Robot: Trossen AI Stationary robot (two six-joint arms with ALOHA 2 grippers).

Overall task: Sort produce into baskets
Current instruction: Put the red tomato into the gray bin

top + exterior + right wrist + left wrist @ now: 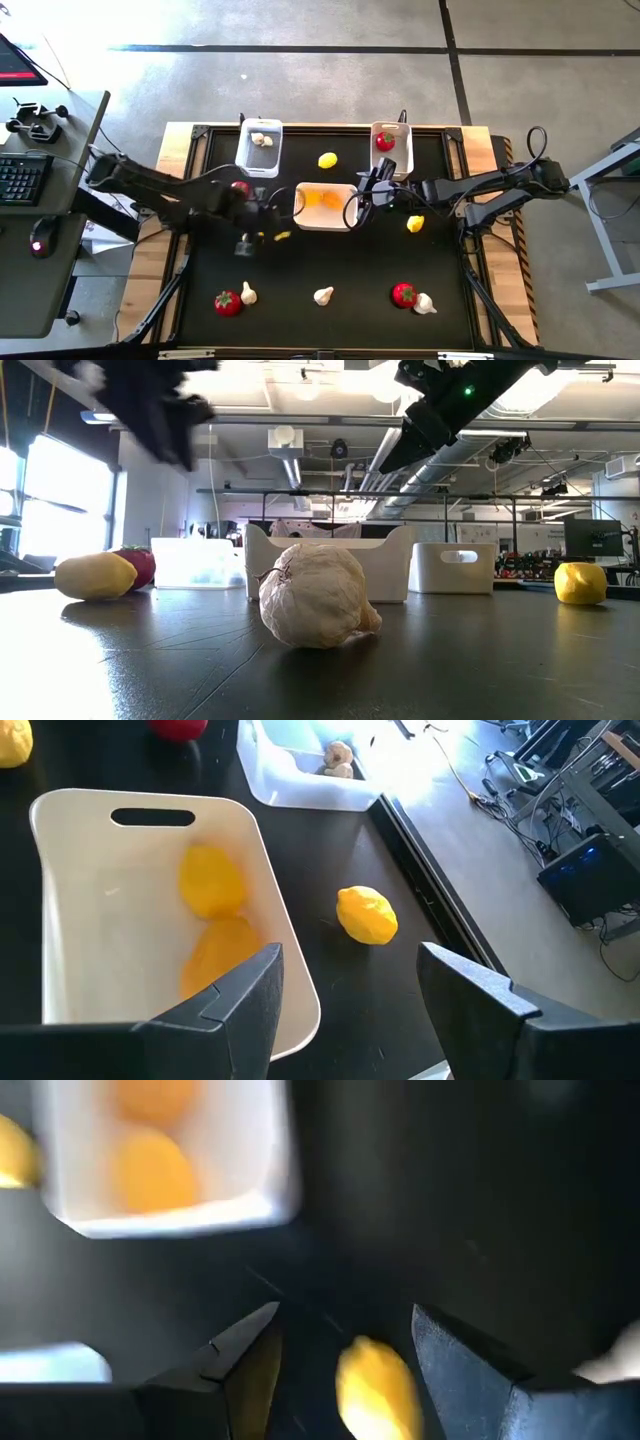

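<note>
You'll find no readable writing. Your left gripper (345, 1345) stands released around a lemon (375, 1390) mid-table; right gripper (350, 985) released over the wide basket (290, 970).

Left gripper (340, 1360) and right gripper (350, 990) gape, arms outstretched.

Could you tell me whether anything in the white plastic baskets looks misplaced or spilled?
Nothing stands out: the middle white basket holds only yellow lemons, the left basket two garlic bulbs, the right basket a red fruit.
</note>
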